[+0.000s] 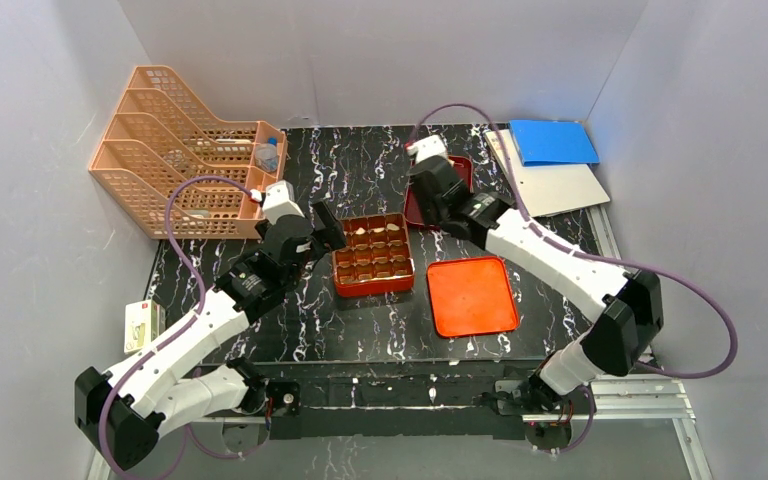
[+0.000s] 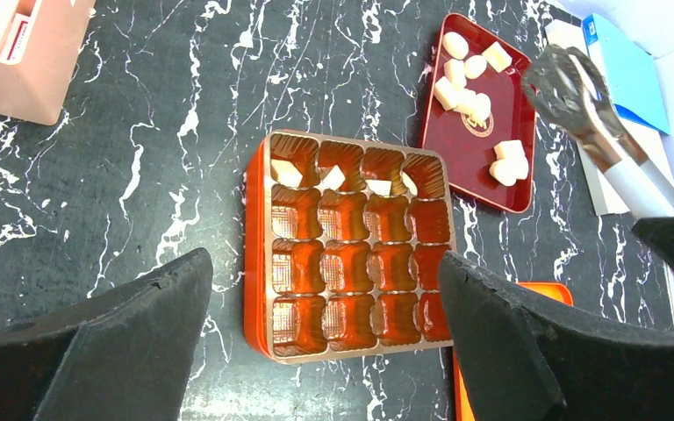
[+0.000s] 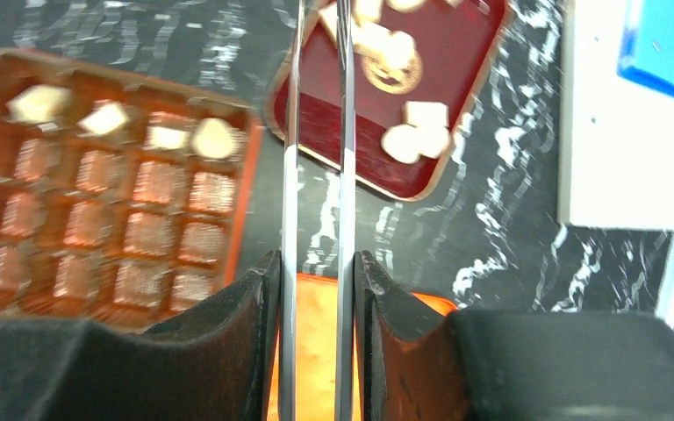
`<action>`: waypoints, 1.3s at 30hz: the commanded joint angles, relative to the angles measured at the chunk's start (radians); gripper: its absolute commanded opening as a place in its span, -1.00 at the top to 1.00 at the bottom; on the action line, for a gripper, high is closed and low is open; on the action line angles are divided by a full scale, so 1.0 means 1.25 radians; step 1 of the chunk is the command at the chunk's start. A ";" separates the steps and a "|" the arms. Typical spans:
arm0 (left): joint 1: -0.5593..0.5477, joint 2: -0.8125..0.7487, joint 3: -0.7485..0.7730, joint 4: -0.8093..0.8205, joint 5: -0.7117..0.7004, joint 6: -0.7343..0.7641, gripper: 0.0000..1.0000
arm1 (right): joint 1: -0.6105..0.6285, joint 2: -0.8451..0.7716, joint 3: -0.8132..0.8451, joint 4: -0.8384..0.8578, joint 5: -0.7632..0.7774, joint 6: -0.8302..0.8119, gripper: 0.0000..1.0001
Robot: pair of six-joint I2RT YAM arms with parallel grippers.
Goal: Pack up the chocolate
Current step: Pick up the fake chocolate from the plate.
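- chocolate [image 2: 476, 67] pieces, pale cream and tan, sit in two places on the black marbled tabletop [image 1: 360, 175], the largest thing we see: a loose scatter in the dark red tray [image 2: 469, 171] and four in the compartmented box [image 2: 253, 254].
- next in size, a peach mesh file organizer [image 1: 175, 140] stands at the far left corner.
- a white board [image 1: 560, 185] lies at the far right, with a blue folder [image 1: 552, 141] resting on its far part.
- a flat orange lid [image 1: 471, 296] lies just right of the box, toward the near side.
- the orange-red compartmented box sits mid-tabletop; its four filled cells are all in the far row, one piece each, while the other rows show only their shiny liner.
- the dark red tray lies just beyond the box's far right corner, apart from it.
- our left end effector [image 1: 326, 228] hangs at the box's left side, jaws wide apart and gripping nothing.
- our right end effector [image 3: 317, 298] is pinched narrow around a pair of metal tongs [image 2: 570, 83], whose tips reach over the dark red tray; we cannot tell whether a piece sits between them.
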 commanded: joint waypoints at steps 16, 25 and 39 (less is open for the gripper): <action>0.003 0.033 -0.008 0.040 -0.001 0.005 -0.96 | -0.259 0.017 -0.097 0.114 -0.139 0.034 0.49; 0.004 0.044 -0.011 0.047 -0.001 0.008 -0.96 | -0.295 0.092 -0.058 0.133 -0.201 0.032 0.35; 0.010 0.056 -0.017 0.056 0.003 0.008 -0.96 | -0.322 0.143 -0.024 0.150 -0.240 0.025 0.22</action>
